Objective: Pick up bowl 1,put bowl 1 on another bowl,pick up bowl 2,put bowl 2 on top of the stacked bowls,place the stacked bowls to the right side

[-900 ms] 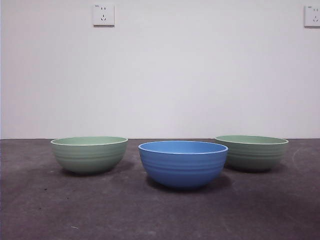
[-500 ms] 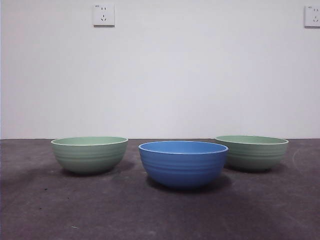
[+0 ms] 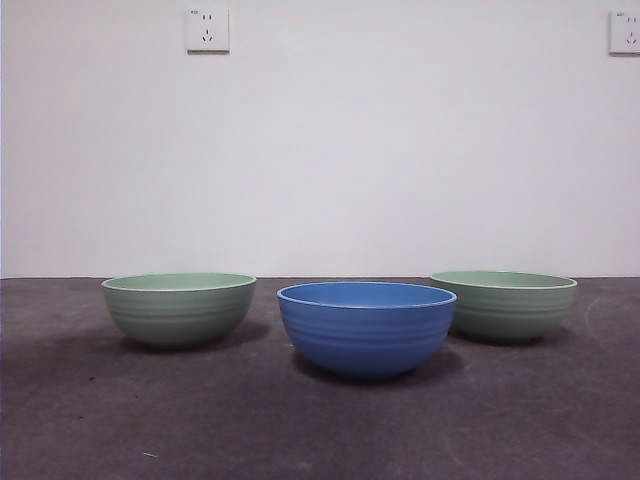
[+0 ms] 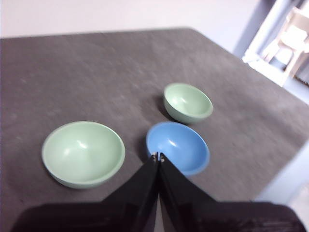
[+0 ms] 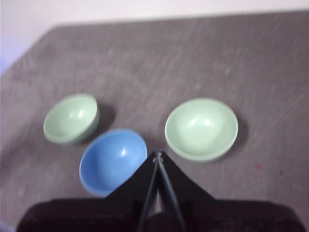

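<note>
Both claws, left claw [image 4: 158, 156] and right claw [image 5: 157, 154], are held up closed and empty, short of the blue bowl [image 3: 366, 327]; green bowls [image 3: 179, 308] [image 3: 508, 304] are sitting either side.

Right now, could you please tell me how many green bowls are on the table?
2. One green bowl stands left of the blue bowl, the other green bowl right of it and slightly behind. All stand apart, none stacked, none hidden.

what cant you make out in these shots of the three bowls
- Front view: the insides of the blue bowl and both green bowls are hidden by their own walls; neither arm shows.
- Right wrist view: blurred, so the bowls' ridges are lost.
- Left wrist view: room beyond the table too blurred to identify.
</note>
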Available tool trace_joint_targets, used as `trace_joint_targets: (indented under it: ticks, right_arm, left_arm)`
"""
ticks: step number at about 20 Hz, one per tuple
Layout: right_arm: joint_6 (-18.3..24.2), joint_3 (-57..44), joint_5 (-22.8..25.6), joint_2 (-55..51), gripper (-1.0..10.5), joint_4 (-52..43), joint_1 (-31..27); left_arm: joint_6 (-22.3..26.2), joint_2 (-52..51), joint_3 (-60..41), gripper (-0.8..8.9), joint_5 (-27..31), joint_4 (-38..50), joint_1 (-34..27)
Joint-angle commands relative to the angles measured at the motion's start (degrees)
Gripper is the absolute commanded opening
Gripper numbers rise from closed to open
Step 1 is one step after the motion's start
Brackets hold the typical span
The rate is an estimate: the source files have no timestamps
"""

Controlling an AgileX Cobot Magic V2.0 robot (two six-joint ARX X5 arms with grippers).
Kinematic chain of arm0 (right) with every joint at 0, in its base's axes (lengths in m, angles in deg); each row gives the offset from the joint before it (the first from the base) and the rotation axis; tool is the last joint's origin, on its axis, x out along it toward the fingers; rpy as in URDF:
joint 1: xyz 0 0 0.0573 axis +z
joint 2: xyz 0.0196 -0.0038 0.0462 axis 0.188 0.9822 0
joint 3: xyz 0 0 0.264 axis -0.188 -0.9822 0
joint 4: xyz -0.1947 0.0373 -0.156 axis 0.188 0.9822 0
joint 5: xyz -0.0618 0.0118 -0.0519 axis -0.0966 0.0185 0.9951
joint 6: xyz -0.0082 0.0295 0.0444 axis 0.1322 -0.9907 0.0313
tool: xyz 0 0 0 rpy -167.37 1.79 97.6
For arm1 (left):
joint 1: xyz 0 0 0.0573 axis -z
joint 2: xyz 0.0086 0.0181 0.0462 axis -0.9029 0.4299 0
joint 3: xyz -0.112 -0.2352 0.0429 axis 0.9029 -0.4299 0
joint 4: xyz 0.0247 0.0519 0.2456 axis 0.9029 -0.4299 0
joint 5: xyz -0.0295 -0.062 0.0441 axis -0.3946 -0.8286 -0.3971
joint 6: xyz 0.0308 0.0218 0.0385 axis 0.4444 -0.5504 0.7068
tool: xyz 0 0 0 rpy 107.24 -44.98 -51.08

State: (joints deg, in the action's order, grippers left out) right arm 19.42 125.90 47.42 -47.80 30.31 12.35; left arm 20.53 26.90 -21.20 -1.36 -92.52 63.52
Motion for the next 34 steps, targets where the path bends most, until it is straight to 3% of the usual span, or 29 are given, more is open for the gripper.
trace_joint_targets:
  ticks: [1,6,16,18,20,22,24,34]
  right_arm:
    - [5.1,4.1,-0.2,2.6,-0.1,6.4,1.3]
    - [9.2,8.3,0.0,6.1,-0.1,16.3,2.9]
    - [8.6,8.4,0.2,7.6,0.2,18.5,3.5]
    - [8.3,8.4,0.2,7.7,1.4,18.5,3.5]
    - [7.0,8.4,0.2,7.9,3.3,18.5,3.5]
    - [6.3,8.4,0.3,8.1,5.0,18.5,3.5]
    - [5.6,8.4,0.4,8.4,5.7,18.5,3.5]
    - [3.8,8.4,1.8,10.1,5.7,18.3,3.5]
  left_arm:
    - [7.1,2.3,4.1,-0.08,-1.5,-6.4,0.0]
    - [11.7,5.4,9.4,-0.08,-1.4,-16.3,0.0]
    - [11.5,6.5,11.1,0.19,-1.0,-19.4,0.0]
    - [11.0,6.5,11.1,1.50,-1.0,-19.4,0.0]
    - [9.8,6.5,11.1,3.92,-1.0,-19.3,0.0]
    - [9.2,6.5,11.1,5.51,-1.0,-19.4,0.0]
    - [8.2,6.6,11.1,5.66,-0.9,-19.4,0.0]
    - [8.0,7.1,11.1,5.66,0.5,-19.6,0.0]
